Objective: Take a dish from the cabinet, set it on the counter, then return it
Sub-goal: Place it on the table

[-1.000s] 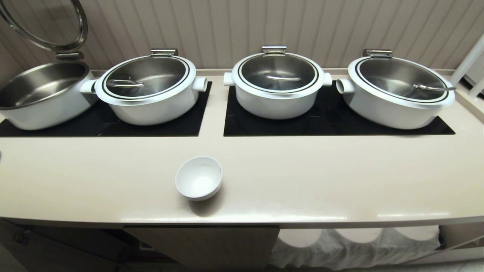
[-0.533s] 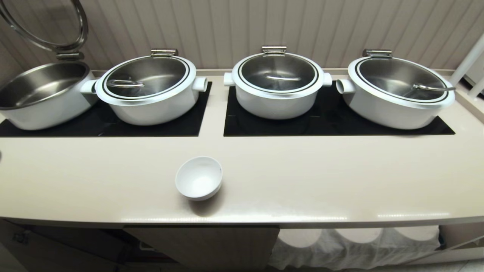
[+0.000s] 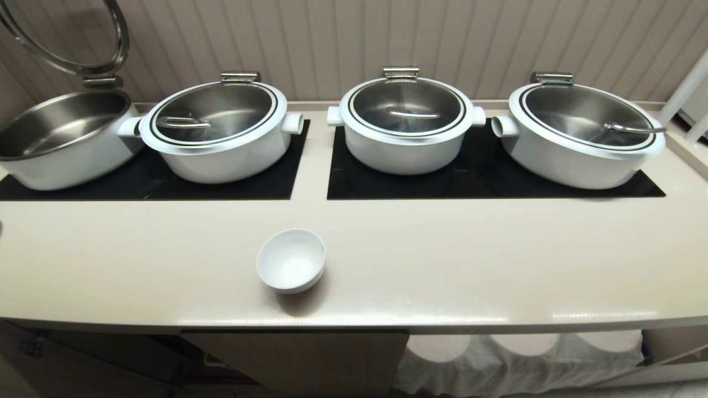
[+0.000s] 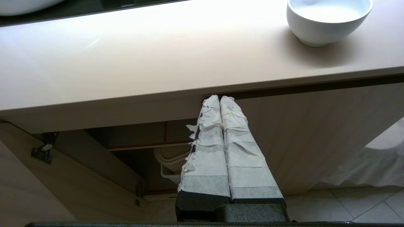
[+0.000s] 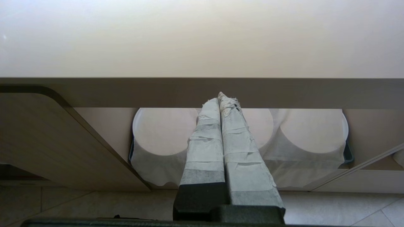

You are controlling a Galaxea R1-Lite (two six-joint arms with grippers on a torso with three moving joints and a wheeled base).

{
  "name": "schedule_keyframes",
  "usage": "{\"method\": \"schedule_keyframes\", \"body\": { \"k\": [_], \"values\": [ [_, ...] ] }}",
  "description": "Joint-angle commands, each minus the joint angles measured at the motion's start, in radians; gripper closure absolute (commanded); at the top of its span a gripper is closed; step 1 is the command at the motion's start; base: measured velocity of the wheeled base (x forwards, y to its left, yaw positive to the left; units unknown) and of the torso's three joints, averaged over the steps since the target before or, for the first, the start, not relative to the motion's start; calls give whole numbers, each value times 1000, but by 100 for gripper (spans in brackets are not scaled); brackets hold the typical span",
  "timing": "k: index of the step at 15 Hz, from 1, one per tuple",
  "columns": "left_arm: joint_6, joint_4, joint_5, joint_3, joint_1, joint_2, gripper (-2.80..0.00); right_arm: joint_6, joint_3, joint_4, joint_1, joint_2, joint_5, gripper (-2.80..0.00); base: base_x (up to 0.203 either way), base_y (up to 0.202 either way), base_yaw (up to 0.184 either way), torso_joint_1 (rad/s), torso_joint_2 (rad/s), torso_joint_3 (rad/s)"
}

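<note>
The dish (image 3: 291,260), a small white bowl, stands upright on the cream counter (image 3: 442,265) near its front edge; the left wrist view shows the dish (image 4: 328,19) too. Neither arm shows in the head view. My left gripper (image 4: 220,98) is shut and empty, held low in front of the counter's edge, to the left of the dish and below it. Behind it the cabinet (image 4: 132,157) stands open, with a red-edged shelf inside. My right gripper (image 5: 220,98) is shut and empty, parked below the counter further right.
Three lidded white pots (image 3: 406,124) and one open pot (image 3: 61,138) stand on black glass panels (image 3: 487,177) at the back. A closed cabinet door (image 3: 298,359) is below the dish. White plates under a cloth (image 5: 303,138) fill the right compartment.
Nothing has changed in the head view; the dish stays where it was on the counter.
</note>
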Motion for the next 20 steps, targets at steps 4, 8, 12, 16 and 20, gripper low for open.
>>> {"method": "schedule_keyframes", "body": {
  "k": [4,8,12,16,20],
  "values": [
    [-10,0,-1,0,0,-1,0,-1,0,0,0,0,0,0,0,0,0,0,0,0],
    [-9,0,2,-1,0,-1,0,-1,0,0,0,0,0,0,0,0,0,0,0,0],
    [-66,1,12,0,0,-1,0,1,0,-2,0,0,0,0,0,0,0,0,0,0],
    [-35,1,4,0,0,-1,0,1,0,0,1,0,0,0,0,0,0,0,0,0],
    [-35,2,12,-1,0,-1,0,-1,0,0,0,0,0,0,0,0,0,0,0,0]
  ]
}}
